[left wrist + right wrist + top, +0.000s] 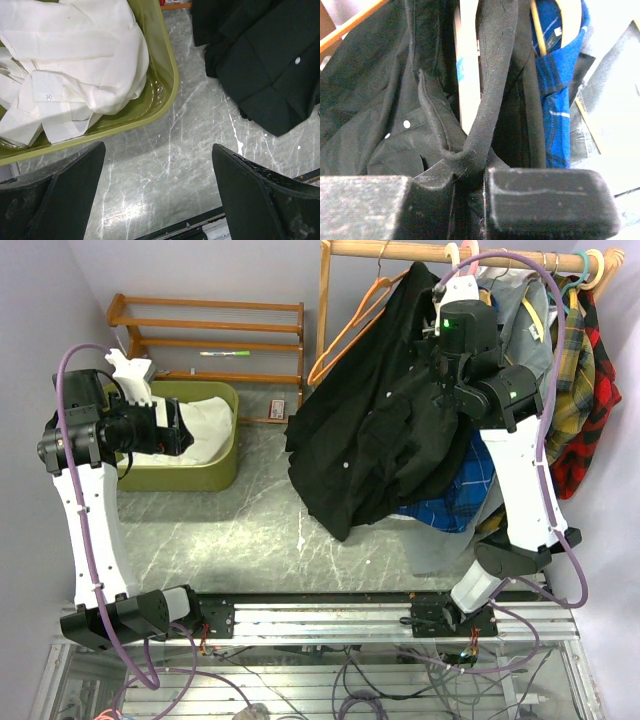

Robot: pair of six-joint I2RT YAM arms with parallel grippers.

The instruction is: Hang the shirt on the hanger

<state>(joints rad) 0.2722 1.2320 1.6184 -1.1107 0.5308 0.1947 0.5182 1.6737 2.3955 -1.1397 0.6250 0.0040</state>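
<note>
Left gripper [157,150] spread wide, nothing in it, hangs near green bin [167,95], out of the way; right gripper [470,175] pinches a fold of shirt [380,430], prob. to hold it up by wooden rail [400,250]; hanger not clearly visible.

Jointed white-and-black right arm [525,470]: raised steeply, wrist at the top of the large black button-up shirt [390,430]. Black two-finger right gripper [470,185]: clamped on a fold of the shirt. Left arm [90,510]: bent, well left of the shirt. Left gripper [157,150]: spread wide, holding nothing.
</note>
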